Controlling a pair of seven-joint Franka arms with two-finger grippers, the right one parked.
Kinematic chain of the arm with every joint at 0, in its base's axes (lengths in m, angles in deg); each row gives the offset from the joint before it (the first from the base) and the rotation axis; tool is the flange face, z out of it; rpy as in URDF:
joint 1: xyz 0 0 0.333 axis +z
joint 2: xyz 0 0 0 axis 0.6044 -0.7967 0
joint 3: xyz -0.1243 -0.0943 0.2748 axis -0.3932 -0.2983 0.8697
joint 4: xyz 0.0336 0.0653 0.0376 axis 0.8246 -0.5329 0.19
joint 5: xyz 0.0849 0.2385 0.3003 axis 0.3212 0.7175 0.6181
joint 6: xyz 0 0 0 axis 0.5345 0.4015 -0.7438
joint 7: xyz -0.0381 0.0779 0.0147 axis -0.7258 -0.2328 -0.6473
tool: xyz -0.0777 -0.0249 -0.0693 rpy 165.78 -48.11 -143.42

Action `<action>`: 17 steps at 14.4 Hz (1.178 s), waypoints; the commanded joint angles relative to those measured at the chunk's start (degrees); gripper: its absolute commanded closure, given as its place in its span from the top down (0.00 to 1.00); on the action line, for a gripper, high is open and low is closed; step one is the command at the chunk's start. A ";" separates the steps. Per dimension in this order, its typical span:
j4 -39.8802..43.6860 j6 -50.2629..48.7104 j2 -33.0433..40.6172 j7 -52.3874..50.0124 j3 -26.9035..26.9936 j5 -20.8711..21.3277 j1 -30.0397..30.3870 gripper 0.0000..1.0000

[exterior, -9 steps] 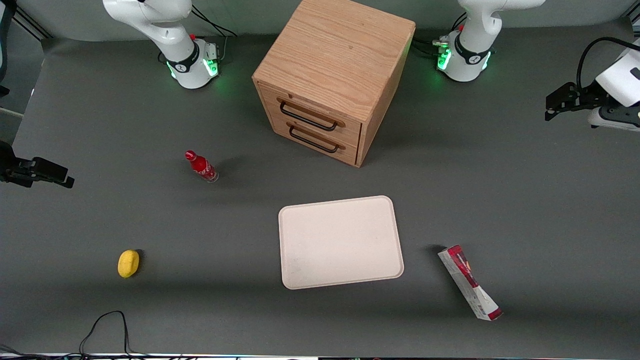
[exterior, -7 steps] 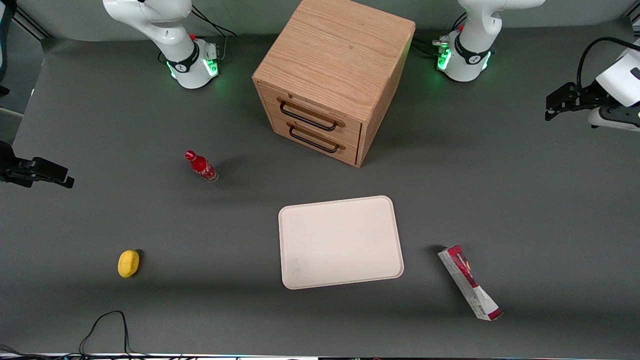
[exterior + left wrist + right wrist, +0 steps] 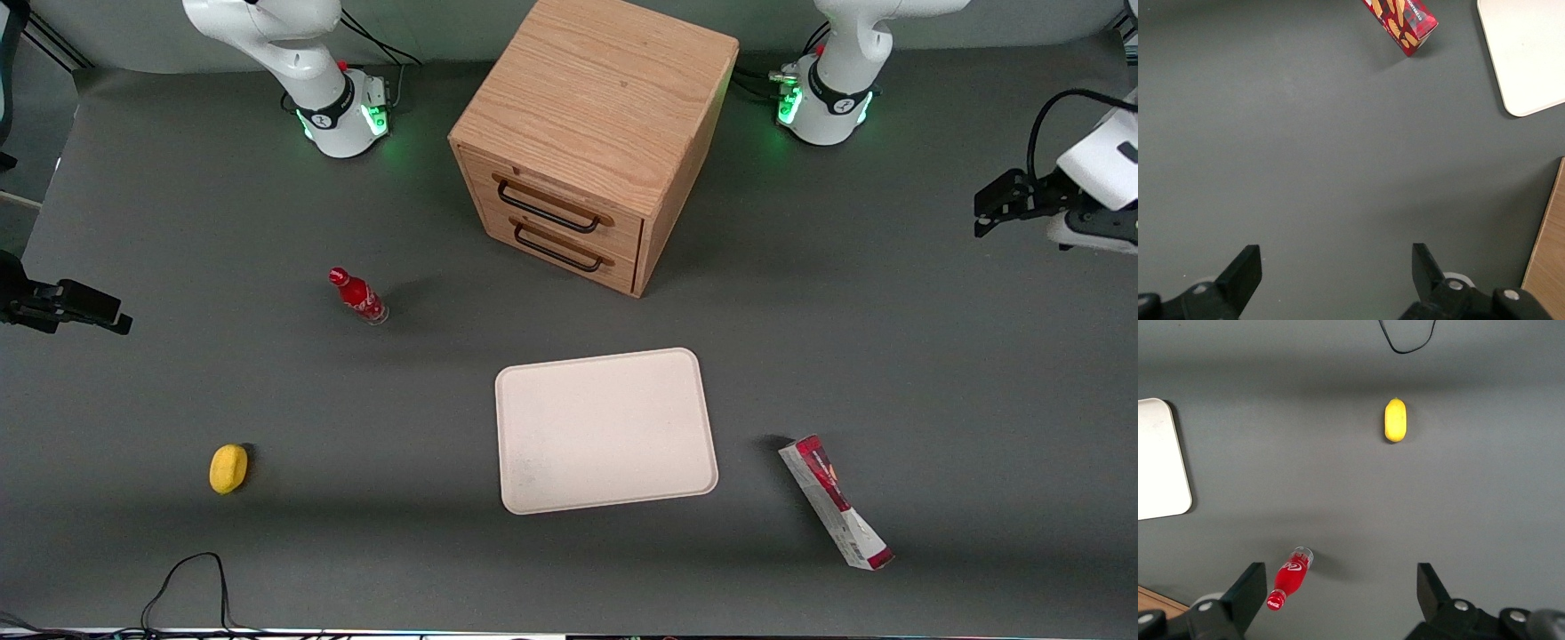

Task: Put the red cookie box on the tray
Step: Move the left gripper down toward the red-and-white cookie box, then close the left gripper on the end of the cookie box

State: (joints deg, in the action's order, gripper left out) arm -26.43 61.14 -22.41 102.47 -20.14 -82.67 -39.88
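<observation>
The gripper point(image 3: 1331, 270) is held high with jaws spread wide and empty, well apart from the red cookie box point(image 3: 834, 502), which lies flat beside the tray point(image 3: 606, 431), toward the working arm's end. A crosswise grip at mid-length is best sought.

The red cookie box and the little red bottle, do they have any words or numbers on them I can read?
Red cookie box: printing on its faces, too small to read; the left wrist view shows cookie pictures and a tiny blurred line.
Small red bottle: a white swirly logo, too blurred to read.
Nothing else carries text. The open pincer hangs above bare table, away from the box.
</observation>
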 commanded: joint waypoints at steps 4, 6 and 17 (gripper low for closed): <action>27.23 -10.53 -21.28 -12.75 1.80 -0.40 -5.03 1.00; 34.19 -10.71 -28.05 -22.32 1.98 -3.29 -6.35 1.00; 48.20 11.48 -56.10 -50.94 7.96 -12.19 -12.60 1.00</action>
State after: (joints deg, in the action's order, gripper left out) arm 18.49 70.43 -74.62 53.46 -13.88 -94.17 -51.15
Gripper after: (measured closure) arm 0.000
